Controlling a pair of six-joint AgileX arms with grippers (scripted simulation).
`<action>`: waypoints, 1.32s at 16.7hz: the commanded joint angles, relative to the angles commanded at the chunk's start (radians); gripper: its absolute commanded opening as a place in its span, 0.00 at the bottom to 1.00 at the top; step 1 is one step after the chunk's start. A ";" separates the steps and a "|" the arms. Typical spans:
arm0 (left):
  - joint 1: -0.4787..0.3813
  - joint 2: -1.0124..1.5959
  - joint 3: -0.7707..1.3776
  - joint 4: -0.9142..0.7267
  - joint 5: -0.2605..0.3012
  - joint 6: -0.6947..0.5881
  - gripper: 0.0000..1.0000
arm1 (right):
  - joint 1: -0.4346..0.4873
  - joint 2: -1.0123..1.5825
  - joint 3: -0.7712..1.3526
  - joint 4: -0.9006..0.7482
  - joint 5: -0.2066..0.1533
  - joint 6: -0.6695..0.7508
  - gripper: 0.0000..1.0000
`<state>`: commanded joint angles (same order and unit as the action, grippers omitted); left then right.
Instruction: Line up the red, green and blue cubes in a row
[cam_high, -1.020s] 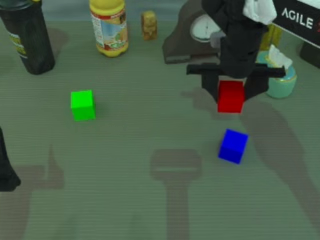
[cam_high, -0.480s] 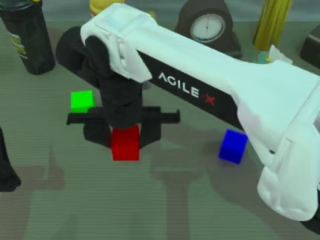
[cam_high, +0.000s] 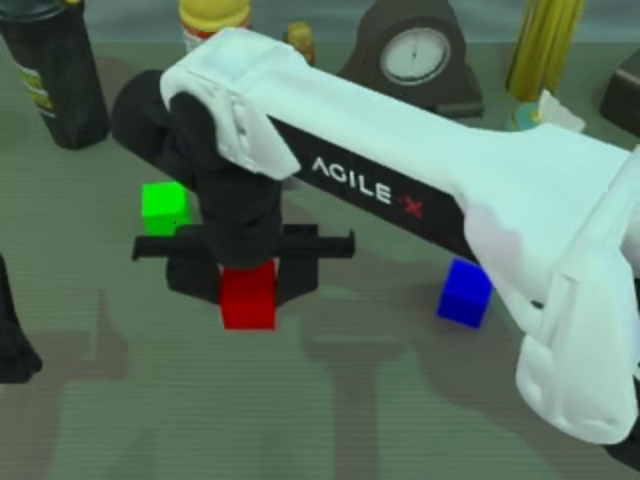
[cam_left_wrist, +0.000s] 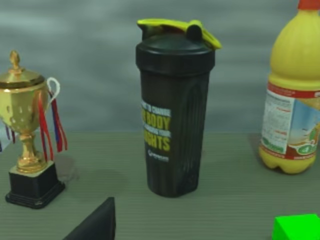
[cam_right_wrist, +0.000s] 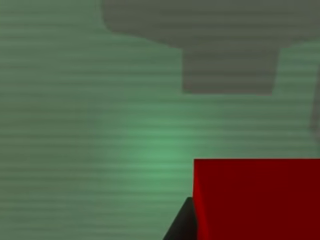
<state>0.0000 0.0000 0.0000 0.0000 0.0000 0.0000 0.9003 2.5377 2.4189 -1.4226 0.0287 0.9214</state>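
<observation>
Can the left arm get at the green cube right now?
Probably not cleanly: the right gripper, shut on the red cube, hangs right beside the green cube, crowding it.

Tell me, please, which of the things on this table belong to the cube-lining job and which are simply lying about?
Belonging to the job:
red cube, held in the right gripper
green cube
blue cube

Just lying about:
black shaker bottle
yellow juice bottle
clock
gold trophy
</observation>
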 joint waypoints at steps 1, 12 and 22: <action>0.000 0.000 0.000 0.000 0.000 0.000 1.00 | -0.001 -0.001 -0.037 0.034 0.000 0.001 0.00; 0.000 0.000 0.000 0.000 0.000 0.000 1.00 | 0.006 -0.006 -0.233 0.218 0.001 0.000 0.08; 0.000 0.000 0.000 0.000 0.000 0.000 1.00 | 0.006 -0.006 -0.233 0.218 0.001 0.000 0.83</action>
<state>0.0000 0.0000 0.0000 0.0000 0.0000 0.0000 0.9064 2.5316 2.1858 -1.2044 0.0297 0.9212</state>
